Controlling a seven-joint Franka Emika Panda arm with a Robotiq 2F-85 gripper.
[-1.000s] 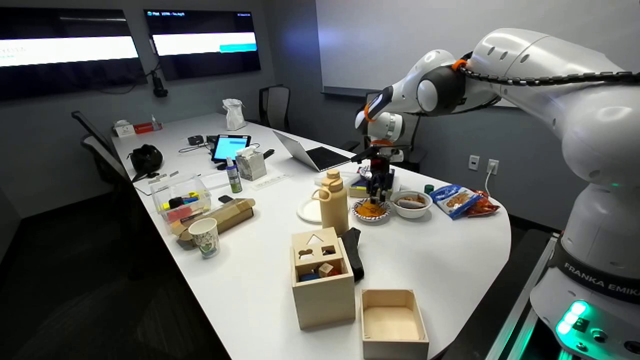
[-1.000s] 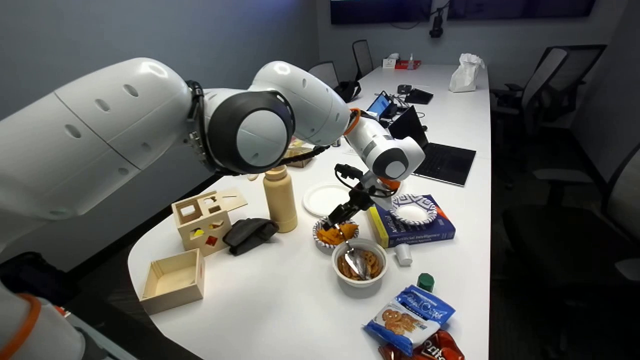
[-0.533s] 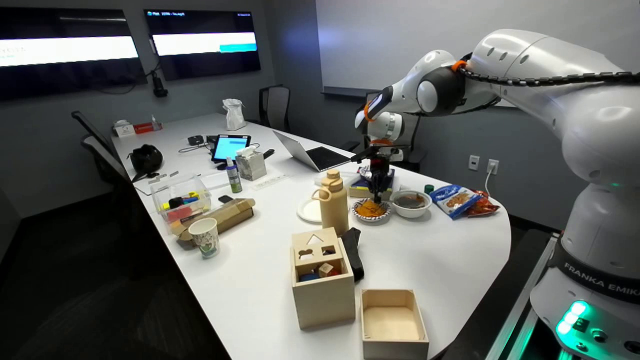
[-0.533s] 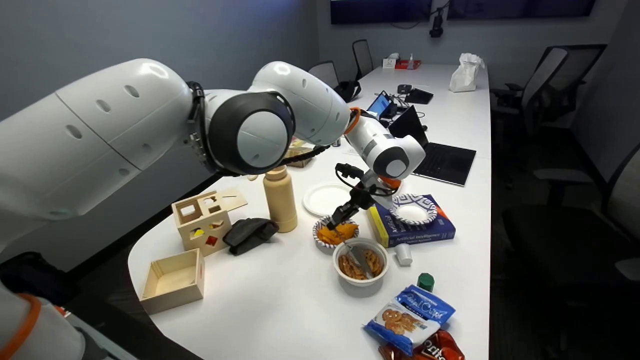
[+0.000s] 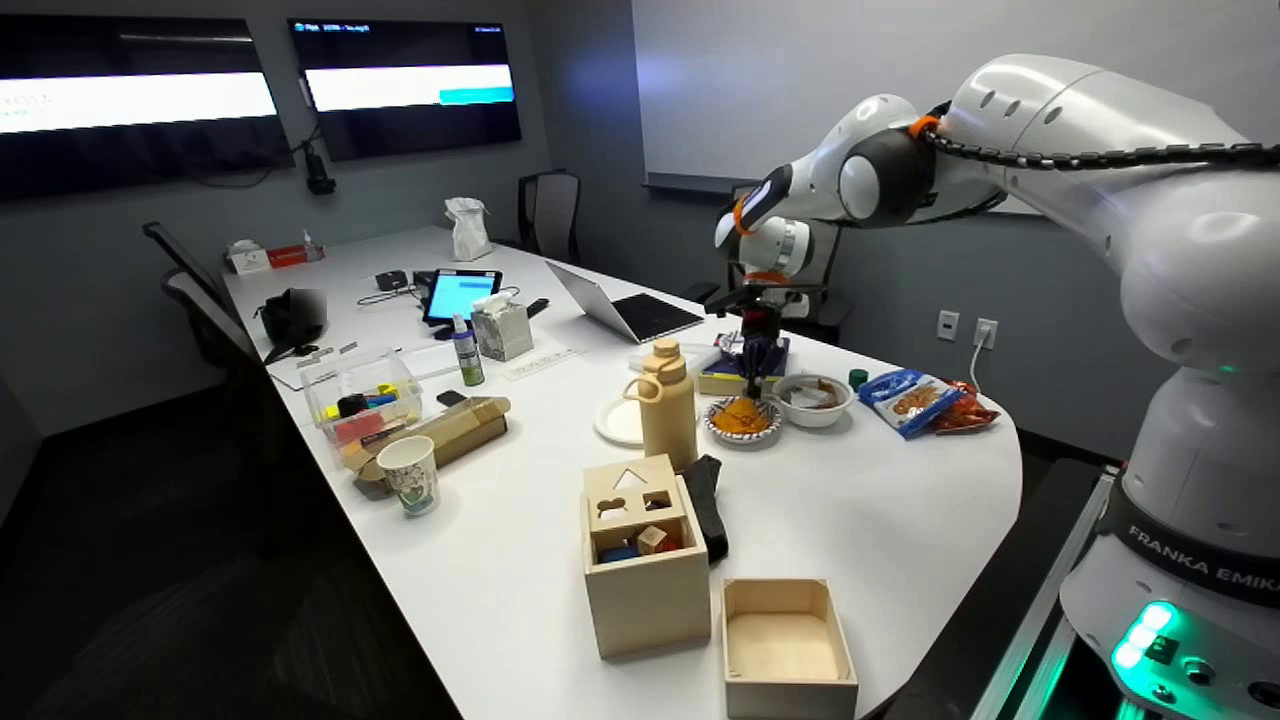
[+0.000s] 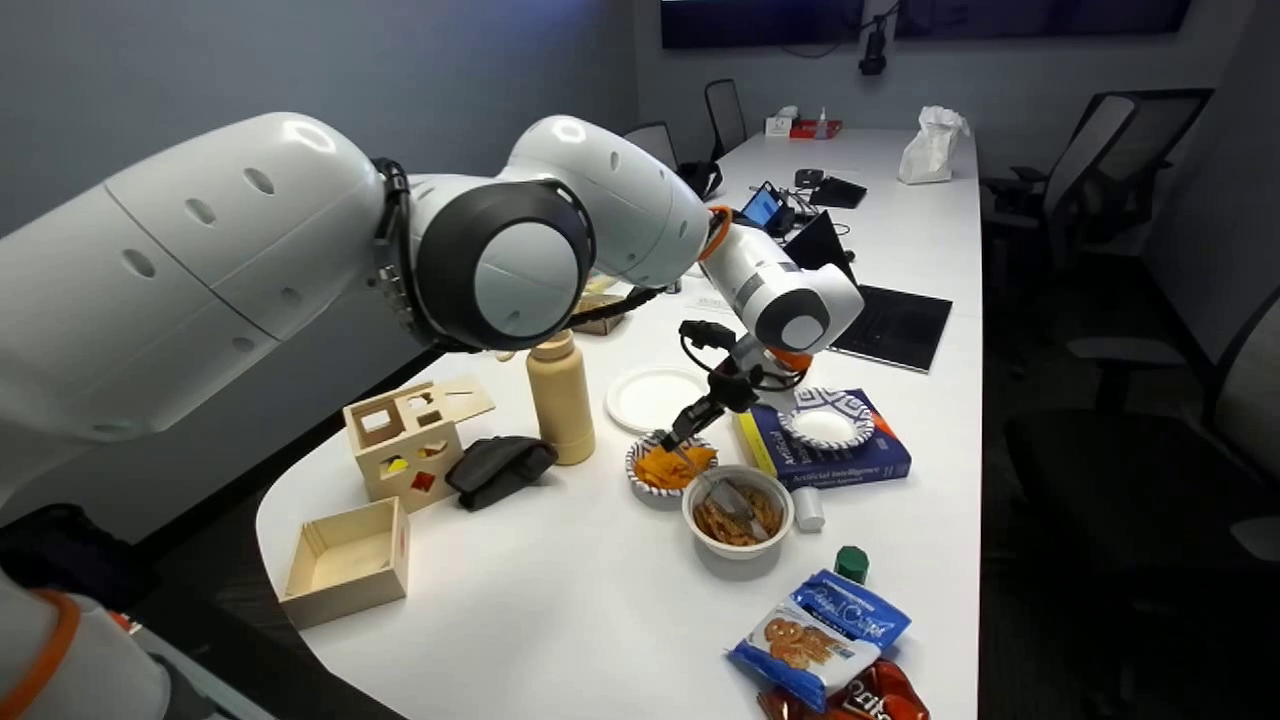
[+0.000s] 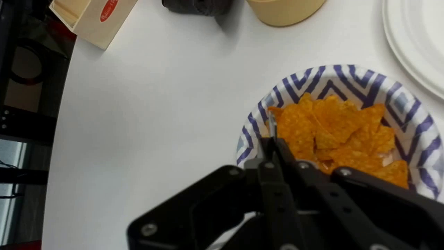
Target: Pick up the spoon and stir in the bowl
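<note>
My gripper point(image 7: 272, 141) is shut on the spoon's thin metal handle, whose end pokes out past the fingertips in the wrist view. In an exterior view the spoon point(image 6: 735, 500) slants down from the gripper point(image 6: 670, 440) into the white bowl point(image 6: 738, 546), its broad end resting among brown crackers. That bowl point(image 5: 815, 416) shows in both exterior views. In the wrist view it is mostly hidden behind the gripper. The jaws hang above the edge of the neighbouring bowl of orange chips.
The patterned chip bowl point(image 7: 350, 74) stands right beside the white bowl. Close by are a blue book point(image 6: 860, 468) with a plate on it, a small white cup point(image 6: 808, 510), a tan bottle point(image 6: 562, 400), a white plate point(image 6: 640, 395) and snack bags point(image 6: 820, 640).
The jaws have closed on the spoon handle. My gripper has shifted slightly toward the book, and the white bowl has slid the same way, now nearly against the small cup.
</note>
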